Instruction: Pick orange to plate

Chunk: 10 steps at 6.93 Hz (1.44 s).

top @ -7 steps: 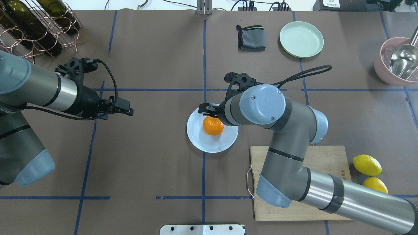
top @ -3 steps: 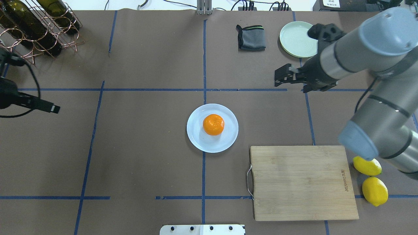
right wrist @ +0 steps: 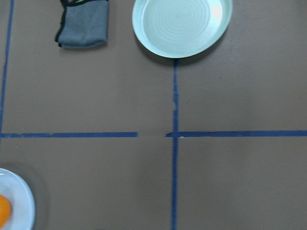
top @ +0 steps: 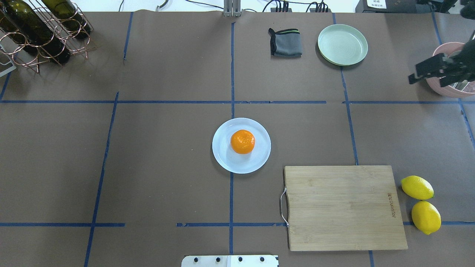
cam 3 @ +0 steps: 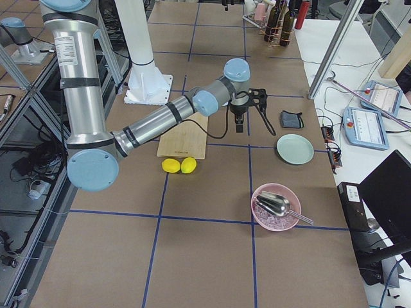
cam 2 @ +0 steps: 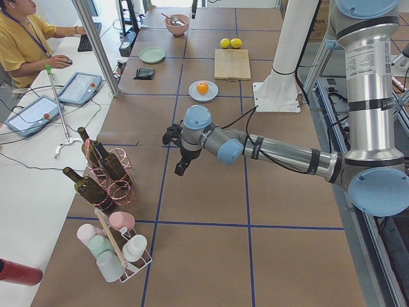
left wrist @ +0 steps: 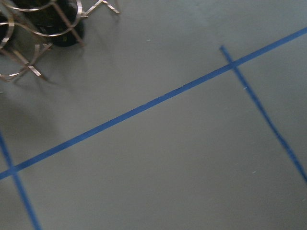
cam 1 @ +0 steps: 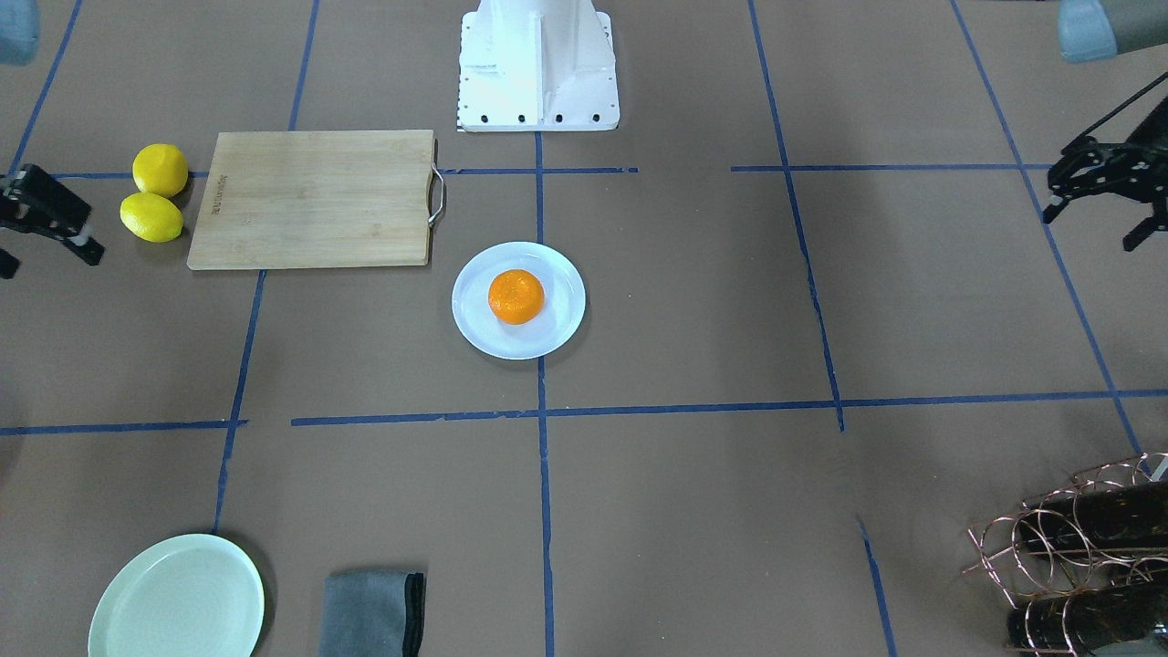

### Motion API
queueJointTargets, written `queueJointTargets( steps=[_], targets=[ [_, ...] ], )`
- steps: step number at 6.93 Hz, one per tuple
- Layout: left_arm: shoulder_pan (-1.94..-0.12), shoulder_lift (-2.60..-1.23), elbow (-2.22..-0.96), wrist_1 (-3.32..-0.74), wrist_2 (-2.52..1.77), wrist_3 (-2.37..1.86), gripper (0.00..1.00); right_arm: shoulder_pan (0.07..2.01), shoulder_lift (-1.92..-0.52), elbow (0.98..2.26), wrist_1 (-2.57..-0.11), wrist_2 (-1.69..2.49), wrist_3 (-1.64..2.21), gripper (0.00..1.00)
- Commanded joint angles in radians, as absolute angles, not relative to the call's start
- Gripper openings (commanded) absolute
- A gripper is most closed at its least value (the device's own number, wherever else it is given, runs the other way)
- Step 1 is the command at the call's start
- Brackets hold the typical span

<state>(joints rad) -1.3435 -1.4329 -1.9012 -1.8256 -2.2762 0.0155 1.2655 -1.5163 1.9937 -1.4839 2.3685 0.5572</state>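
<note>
The orange [top: 242, 141] rests on the white plate [top: 256, 160] at the table's middle, and no gripper touches it. The front view shows the same orange [cam 1: 516, 297] and plate [cam 1: 551, 334]. My right gripper [top: 413, 74] hovers open at the far right edge, by the pink bowl, far from the plate. In the front view that right gripper [cam 1: 50, 261] is at the left edge. My left gripper [cam 1: 1089, 230] is open at that view's right edge and out of the overhead view. The right wrist view catches the grey cloth, the mint-green plate, and just an edge of the white plate [right wrist: 19, 201] with a sliver of orange [right wrist: 2, 213].
A mint-green plate [top: 342, 44] and a folded grey cloth [top: 285, 42] lie at the back. A wooden cutting board [top: 345, 207] and two lemons [top: 417, 187] sit front right. A pink bowl [top: 441, 89] is at the right edge, a bottle rack [top: 41, 29] back left.
My right gripper has drawn back from above the orange to the far right edge. The left arm has withdrawn out of the overhead view. The orange stays on the plate.
</note>
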Motion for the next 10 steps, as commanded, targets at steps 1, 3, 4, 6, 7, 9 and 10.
queueJointTargets(
  steps=[1,3,4,6,7,9,10],
  targets=[
    [-1.527,-1.503,-1.888,-1.433,-2.279,0.295,0.99,1.44,-1.6,1.973,-1.75,2.384,0.038,1.0],
    [-1.529,-1.482,-1.888,-1.316,-2.454,0.279,1.0,1.529,-1.606,1.976,-2.003,2.37,-0.254,1.0],
    [-1.528,-1.48,-1.844,-1.33,-2.473,0.287,1.0,1.528,-1.623,1.968,-1.999,2.372,-0.259,1.0],
    [-1.526,-1.48,-1.815,-1.428,-2.467,0.282,1.0,1.525,-1.617,1.97,-1.999,2.373,-0.252,1.0],
    [-1.525,-1.489,-1.781,-1.454,-2.47,0.287,1.0,1.525,-1.618,1.982,-1.997,2.373,-0.256,1.0],
    [-1.517,-1.57,-1.744,-1.537,-2.47,0.282,1.0,1.525,-1.618,2.003,-1.997,2.384,-0.253,1.0],
    [-1.517,-1.569,-1.735,-1.536,-2.464,0.284,1.0,1.525,-1.617,2.002,-1.997,2.382,-0.253,1.0]
  ],
)
